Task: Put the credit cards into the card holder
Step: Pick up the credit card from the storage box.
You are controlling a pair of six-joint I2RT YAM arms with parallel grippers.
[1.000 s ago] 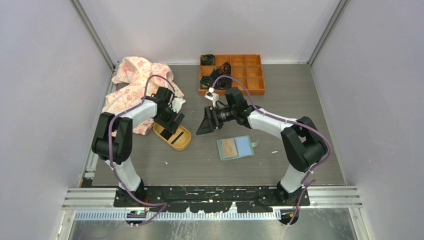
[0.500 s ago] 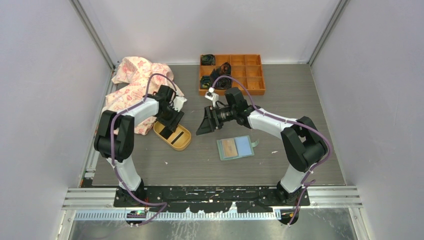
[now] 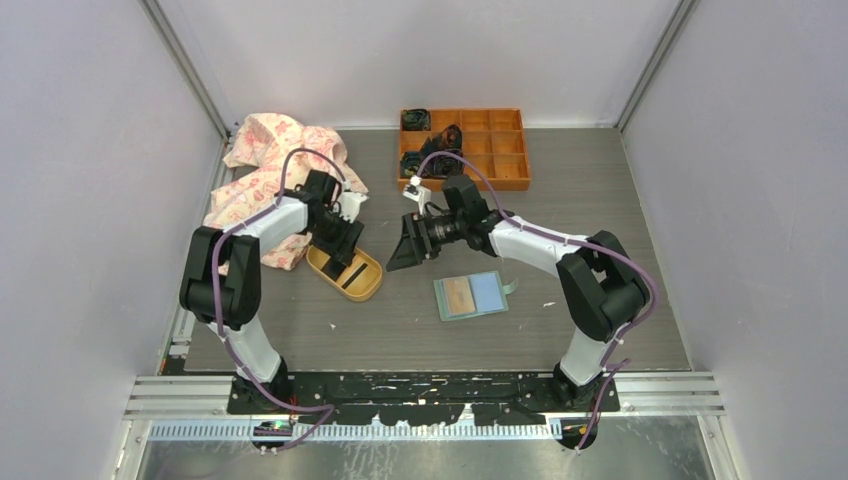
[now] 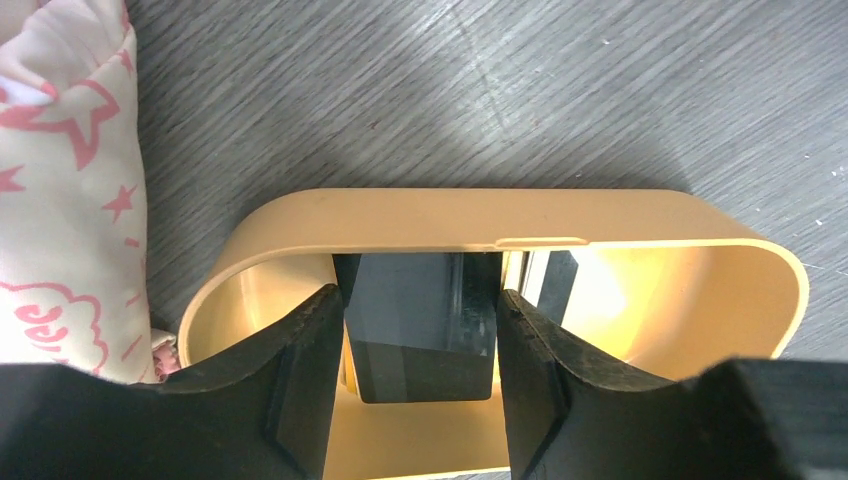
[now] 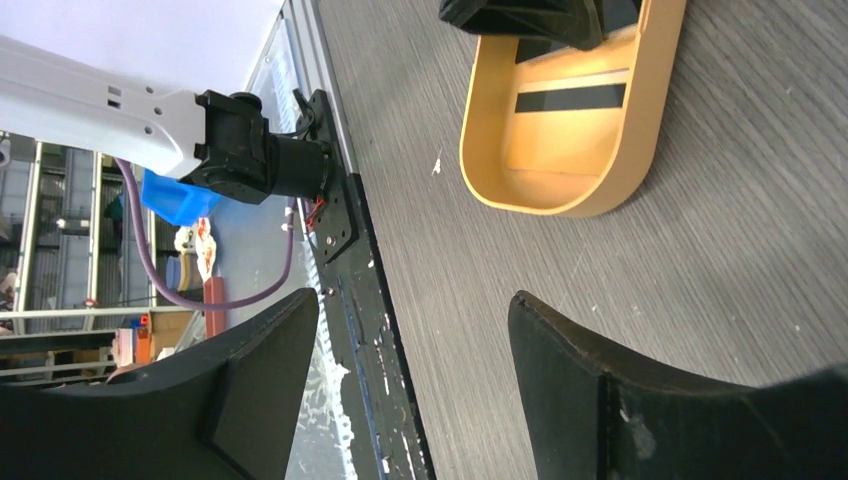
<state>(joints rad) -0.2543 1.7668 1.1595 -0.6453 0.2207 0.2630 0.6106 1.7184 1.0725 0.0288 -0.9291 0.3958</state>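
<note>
Credit card [image 4: 420,340] in dish [image 4: 640,207] now gripped by left claw [image 4: 418,302]; right claw [image 5: 410,305] open.

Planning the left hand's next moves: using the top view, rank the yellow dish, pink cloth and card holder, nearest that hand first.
1. Yellow dish: the left hand is in it, gripping a dark card.
2. Pink cloth: just left and back of it.
3. Card holder: farther right, mid-table.

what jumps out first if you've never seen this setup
The left gripper, reaching into the yellow dish left of centre, is closed on a dark credit card. The mint card holder lies open near the middle, and a pink patterned cloth is heaped at the far left.
</note>
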